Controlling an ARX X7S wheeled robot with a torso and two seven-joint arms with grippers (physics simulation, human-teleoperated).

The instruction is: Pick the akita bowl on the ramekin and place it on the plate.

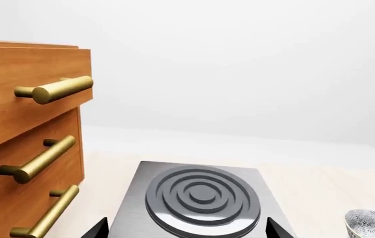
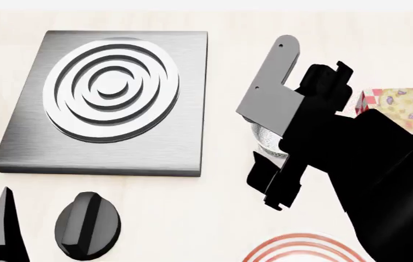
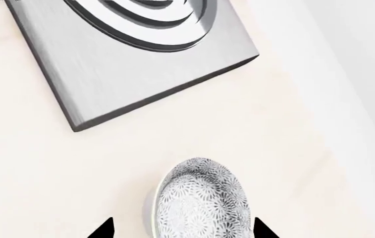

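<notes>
The akita bowl point(image 3: 204, 198), covered in a dark-and-white speckled pattern, lies between the black fingertips of my right gripper point(image 3: 184, 229). The gripper is open, with a gap on both sides of the bowl. A pale white edge point(image 3: 149, 206) shows along one side of the bowl; I cannot tell whether it is the ramekin. In the head view my right arm point(image 2: 315, 125) covers the bowl, of which only a sliver point(image 2: 267, 143) shows. The plate point(image 2: 301, 246), with its red rings, peeks in at the near edge. My left gripper point(image 1: 187, 229) hangs open and empty in front of the stove.
A steel stove plate with a ringed burner point(image 2: 112, 90) lies left of the bowl, a black knob point(image 2: 86, 225) in front of it. A wooden drawer cabinet with brass handles point(image 1: 22, 124) stands beside the stove. A red-checked box point(image 2: 402, 103) sits at the right. A speckled bowl point(image 1: 372, 224) shows past the stove.
</notes>
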